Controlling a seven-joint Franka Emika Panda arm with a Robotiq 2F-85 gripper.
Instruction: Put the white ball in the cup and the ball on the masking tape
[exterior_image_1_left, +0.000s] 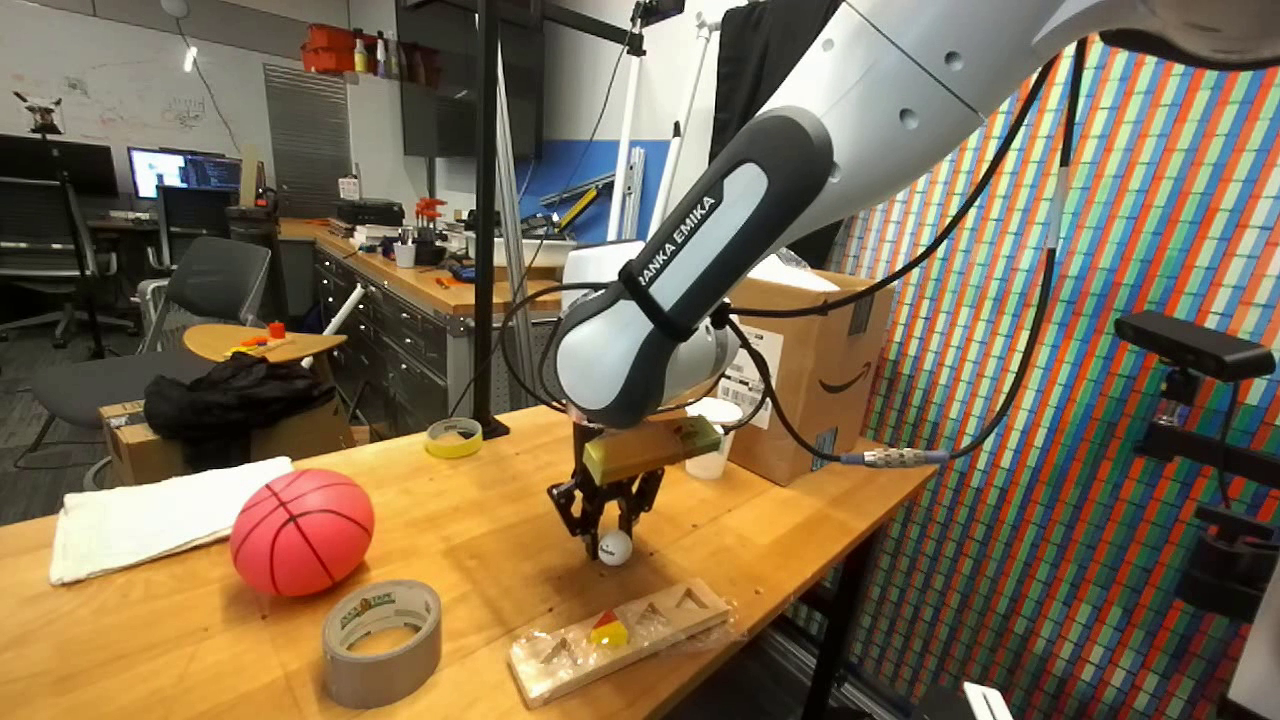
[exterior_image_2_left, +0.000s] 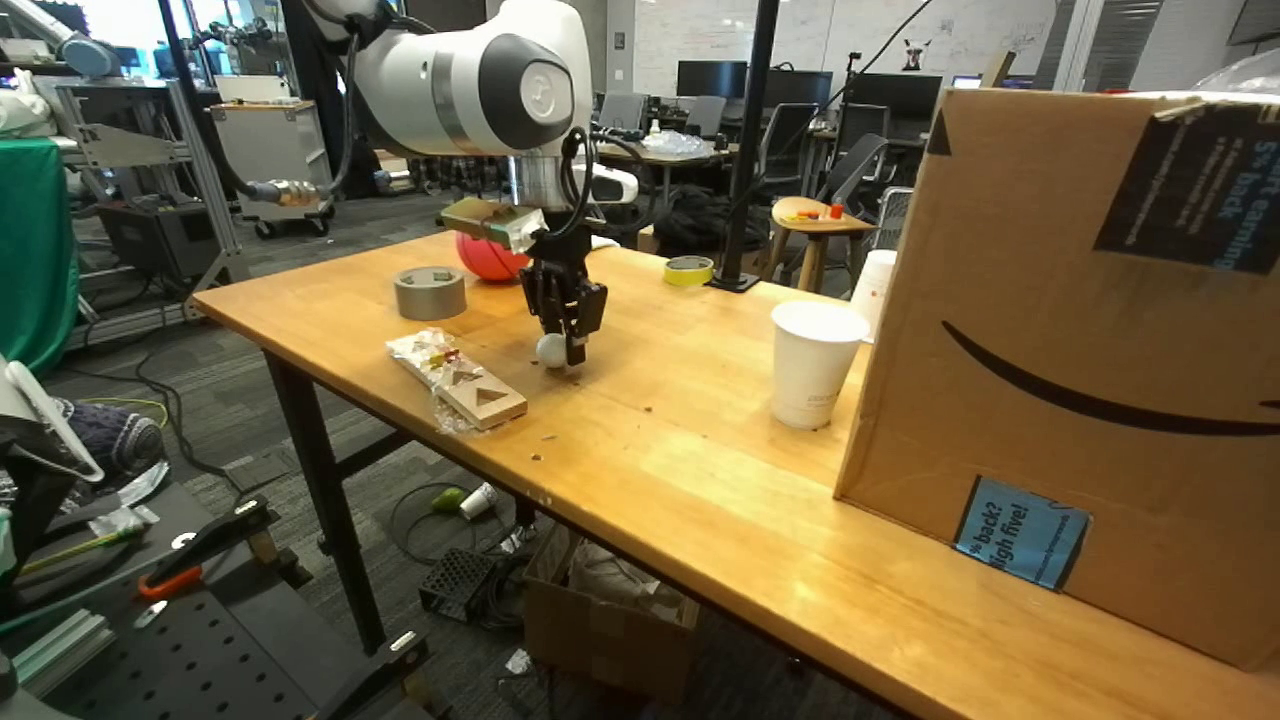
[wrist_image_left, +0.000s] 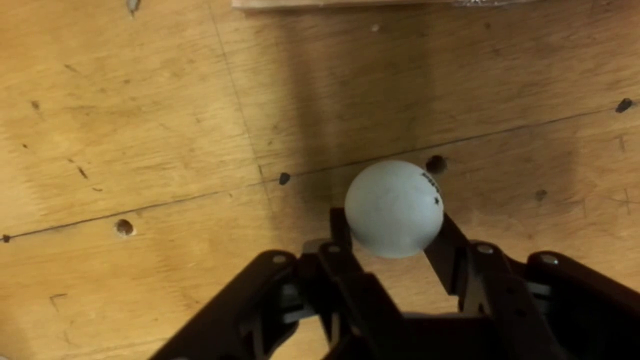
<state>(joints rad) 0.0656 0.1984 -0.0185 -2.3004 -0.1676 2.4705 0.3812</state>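
Note:
The white ball (exterior_image_1_left: 615, 547) is between the fingertips of my gripper (exterior_image_1_left: 610, 540), low over the table. In the wrist view the ball (wrist_image_left: 392, 207) touches a finger on each side, so the gripper (wrist_image_left: 391, 225) is shut on it. I cannot tell whether the ball still touches the table. The white cup (exterior_image_2_left: 815, 365) stands upright beside the cardboard box; in an exterior view the arm partly hides the cup (exterior_image_1_left: 707, 463). The large red-pink ball (exterior_image_1_left: 302, 532) rests on the table behind the grey masking tape (exterior_image_1_left: 382, 645). The tape lies flat, its hollow upward.
A wooden block board in clear wrap (exterior_image_1_left: 620, 643) lies near the gripper. A yellow tape roll (exterior_image_1_left: 454, 438) lies by the black post. A white cloth (exterior_image_1_left: 160, 515) is beside the red ball. The cardboard box (exterior_image_2_left: 1060, 330) stands past the cup, with a taller white container (exterior_image_2_left: 876, 285).

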